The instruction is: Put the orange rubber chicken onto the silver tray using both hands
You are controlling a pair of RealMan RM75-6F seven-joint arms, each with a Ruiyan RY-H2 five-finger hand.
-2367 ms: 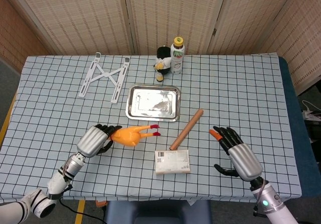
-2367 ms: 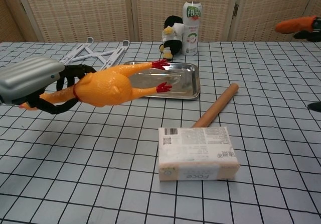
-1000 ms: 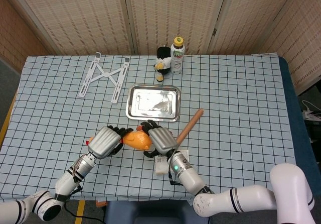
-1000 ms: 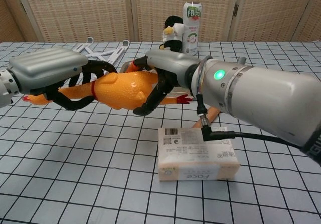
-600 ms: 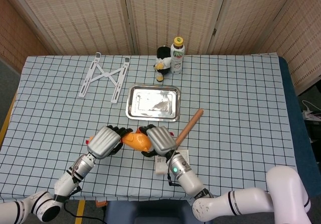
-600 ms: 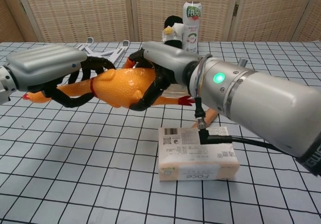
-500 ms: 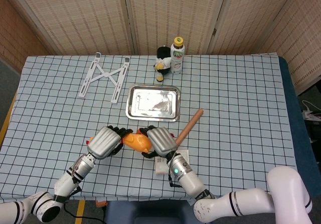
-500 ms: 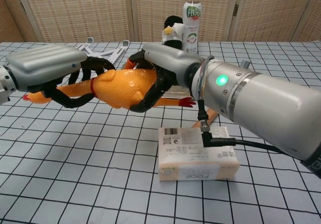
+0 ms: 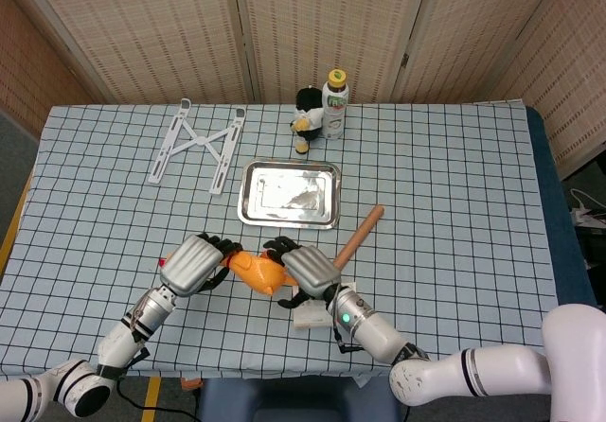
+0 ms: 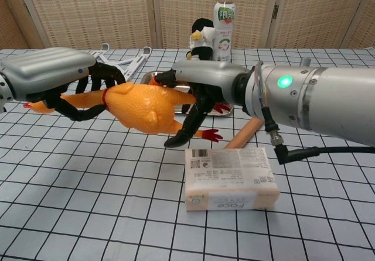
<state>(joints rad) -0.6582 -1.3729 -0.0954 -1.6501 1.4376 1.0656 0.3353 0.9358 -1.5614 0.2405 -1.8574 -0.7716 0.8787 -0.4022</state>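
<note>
The orange rubber chicken [image 9: 254, 272] hangs above the table between my two hands, in front of the silver tray [image 9: 289, 193]. My left hand [image 9: 194, 263] grips its neck end, with the red beak poking out to the left. My right hand [image 9: 311, 271] holds its dark fingers open around the rear and legs. In the chest view the chicken [image 10: 143, 109] is close and large, the left hand [image 10: 50, 74] to its left and the right hand [image 10: 205, 82] to its right. One red foot dangles under the right fingers. The tray holds nothing.
A white boxed pack [image 10: 231, 179] lies just below the right hand, and a wooden rolling pin [image 9: 352, 243] runs diagonally to its right. A penguin toy [image 9: 305, 119] and a bottle [image 9: 334, 91] stand behind the tray. A white folding stand [image 9: 199, 143] lies back left.
The right hand swung in from the right side of the table and reached the chicken's rear. In the last half second the chicken's body sagged lower and both hands shifted slightly.
</note>
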